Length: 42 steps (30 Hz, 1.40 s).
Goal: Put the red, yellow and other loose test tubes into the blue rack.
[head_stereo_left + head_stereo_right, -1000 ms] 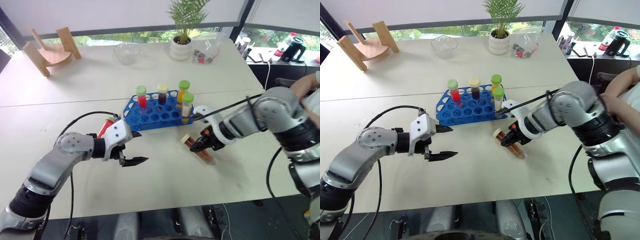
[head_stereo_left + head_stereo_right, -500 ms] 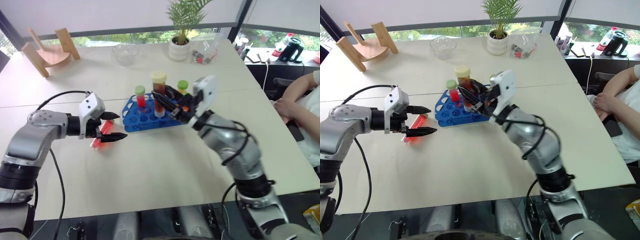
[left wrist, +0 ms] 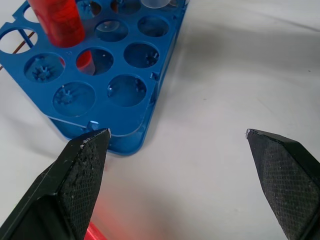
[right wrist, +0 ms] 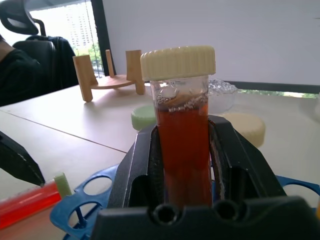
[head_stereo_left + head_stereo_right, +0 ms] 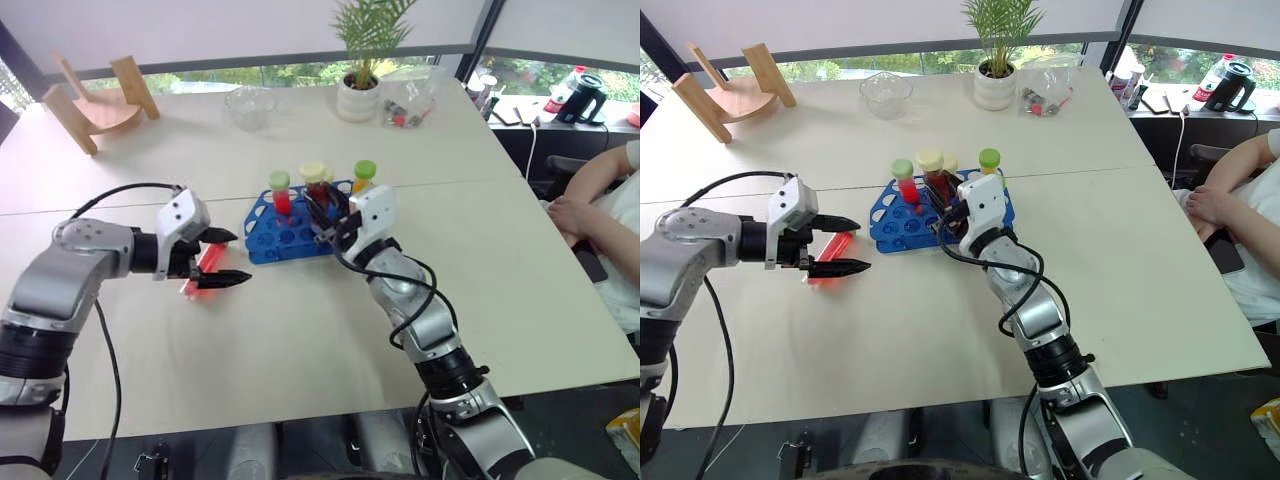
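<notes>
A wooden stand was seen at the far left corner of the counter. Nearer the left edge, the left pincer was held wide open and nothing was gripped in it. A red tube was laid flat on the counter just under this pincer, between its two fingers. Its pale green cap was pointed toward the blue rack.

The blue rack was set near the middle of the counter, just beside the red tube. A tube of red liquid with a green cap was stood upright in the rack at its left end. More capped tubes were stood farther along in the rack.

The right pincer was held over the rack and was closed tight on a dark red tube with a cream cap. This tube was kept upright above the holes.

A glass bowl and a potted plant were placed by the far edge. A person's arm was seen past the right edge.
</notes>
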Available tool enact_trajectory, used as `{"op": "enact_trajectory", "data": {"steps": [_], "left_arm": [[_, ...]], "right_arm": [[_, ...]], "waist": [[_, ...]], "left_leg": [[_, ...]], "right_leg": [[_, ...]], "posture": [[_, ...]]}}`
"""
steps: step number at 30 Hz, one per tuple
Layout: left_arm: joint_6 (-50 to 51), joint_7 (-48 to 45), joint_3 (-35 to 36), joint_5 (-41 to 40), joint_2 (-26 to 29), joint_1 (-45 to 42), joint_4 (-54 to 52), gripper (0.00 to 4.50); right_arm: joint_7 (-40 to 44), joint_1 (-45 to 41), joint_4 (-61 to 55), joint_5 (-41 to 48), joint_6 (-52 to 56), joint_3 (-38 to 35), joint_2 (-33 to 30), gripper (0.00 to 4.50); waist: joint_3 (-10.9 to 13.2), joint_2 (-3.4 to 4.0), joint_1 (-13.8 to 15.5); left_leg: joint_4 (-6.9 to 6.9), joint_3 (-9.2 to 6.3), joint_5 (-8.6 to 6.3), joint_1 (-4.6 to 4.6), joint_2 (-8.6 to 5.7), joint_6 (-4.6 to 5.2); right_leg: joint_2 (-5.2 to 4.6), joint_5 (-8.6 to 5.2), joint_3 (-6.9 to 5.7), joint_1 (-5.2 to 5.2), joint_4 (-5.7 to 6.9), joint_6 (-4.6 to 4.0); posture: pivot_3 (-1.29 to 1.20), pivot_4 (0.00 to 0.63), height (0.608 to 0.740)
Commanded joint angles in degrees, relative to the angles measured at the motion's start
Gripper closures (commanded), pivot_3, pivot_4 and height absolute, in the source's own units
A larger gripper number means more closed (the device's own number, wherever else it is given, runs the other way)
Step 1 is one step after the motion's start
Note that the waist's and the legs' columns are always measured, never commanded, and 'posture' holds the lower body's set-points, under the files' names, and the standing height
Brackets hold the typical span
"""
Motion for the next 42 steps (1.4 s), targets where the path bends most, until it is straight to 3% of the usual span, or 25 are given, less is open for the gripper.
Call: {"op": "enact_trajectory", "data": {"steps": [1,30,33,37,42], "left_arm": [[0.21,0.57,1.90,-0.18,0.79,0.36,-1.61,0.00],[-0.60,1.34,0.84,0.32,-0.64,-0.21,-0.38,0.00],[-0.46,1.16,1.56,-0.08,-0.33,-0.26,0.04,0.00],[0.16,1.56,3.00,-0.10,1.06,-0.90,0.32,0.00],[4.35,4.71,5.45,-0.13,2.49,-5.42,1.89,0.00]], "right_arm": [[0.49,0.59,-0.95,-1.70,-2.12,-1.32,0.24,3.64],[1.84,3.56,3.02,-7.72,-5.99,-1.75,2.72,3.64],[2.81,4.63,-0.18,-7.21,-5.22,-1.82,2.47,2.30],[4.60,5.32,-4.30,-6.27,-2.98,-2.13,1.91,0.15],[9.68,5.80,-12.41,-3.75,1.17,-2.01,-0.65,0.03]], "waist": [[0.00,0.00,0.01],[-0.01,-0.01,-0.04],[-0.01,-0.01,-0.03],[-0.01,-0.01,-0.02],[-0.01,-0.01,0.18]], "left_leg": [[0.00,0.00,-0.01,0.01,0.00,0.02],[0.02,-0.01,0.00,0.09,-0.01,-0.01],[0.02,-0.01,0.01,0.09,-0.01,-0.01],[0.02,-0.01,0.01,0.08,-0.01,-0.01],[0.05,-0.03,0.01,0.08,-0.01,-0.02]], "right_leg": [[0.00,0.00,0.00,0.00,0.02,0.00],[0.01,0.00,0.01,0.03,0.14,0.00],[0.01,0.00,0.01,0.03,0.14,0.00],[0.01,0.00,0.01,0.03,0.14,0.00],[0.01,0.00,-0.01,0.03,0.17,0.00]], "posture": [[0.00,0.150,0.740],[0.00,0.150,0.740],[0.00,0.150,0.740],[0.00,0.150,0.740],[0.00,0.150,0.740]]}}
